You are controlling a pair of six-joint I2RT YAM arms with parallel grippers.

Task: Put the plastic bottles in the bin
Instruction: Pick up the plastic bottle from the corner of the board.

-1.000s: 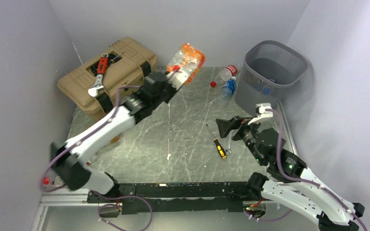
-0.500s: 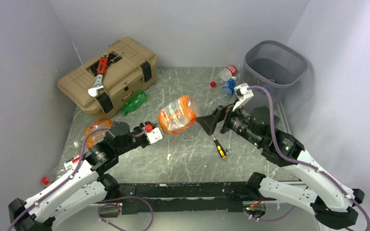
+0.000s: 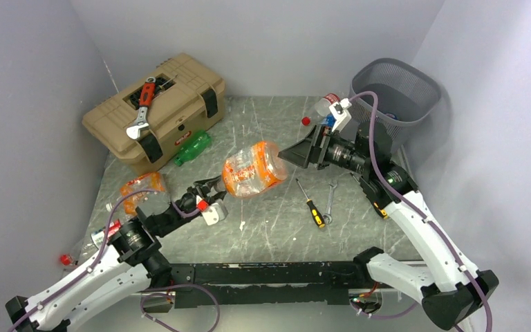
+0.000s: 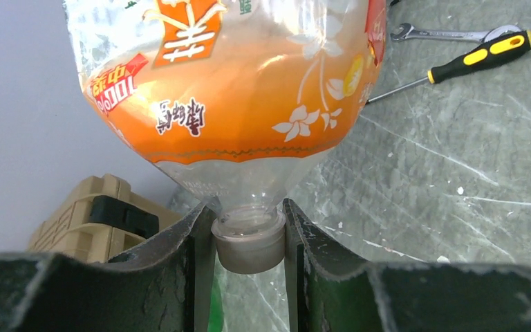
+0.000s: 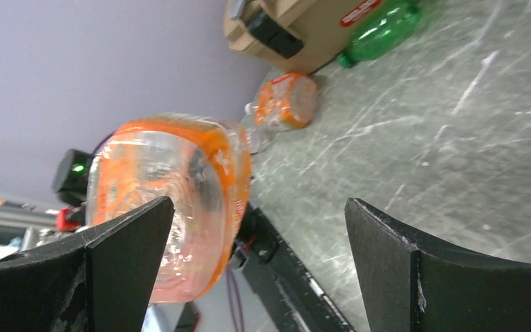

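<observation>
A big clear plastic bottle (image 3: 252, 169) with an orange label hangs in the air over the middle of the table. My left gripper (image 4: 249, 242) is shut on its capped neck. My right gripper (image 3: 297, 153) stands wide open just right of the bottle's base. In the right wrist view the bottle (image 5: 180, 173) shows by the left finger, apart from the right one. The grey mesh bin (image 3: 415, 86) stands at the back right. On the table lie a green bottle (image 3: 193, 147), a small orange bottle (image 3: 138, 188) and two clear bottles (image 3: 326, 111) beside the bin.
A tan toolbox (image 3: 173, 90) with a red-handled wrench (image 3: 142, 105) on its lid sits at the back left. A yellow-and-black screwdriver (image 3: 311, 204) and a spanner (image 3: 329, 203) lie under the right arm. A red cap (image 3: 305, 121) lies near the bin. Walls enclose three sides.
My left arm has swung the orange bottle from beside the toolbox down to the table's middle. My right arm has risen and turned its open jaws toward the bottle's base.
</observation>
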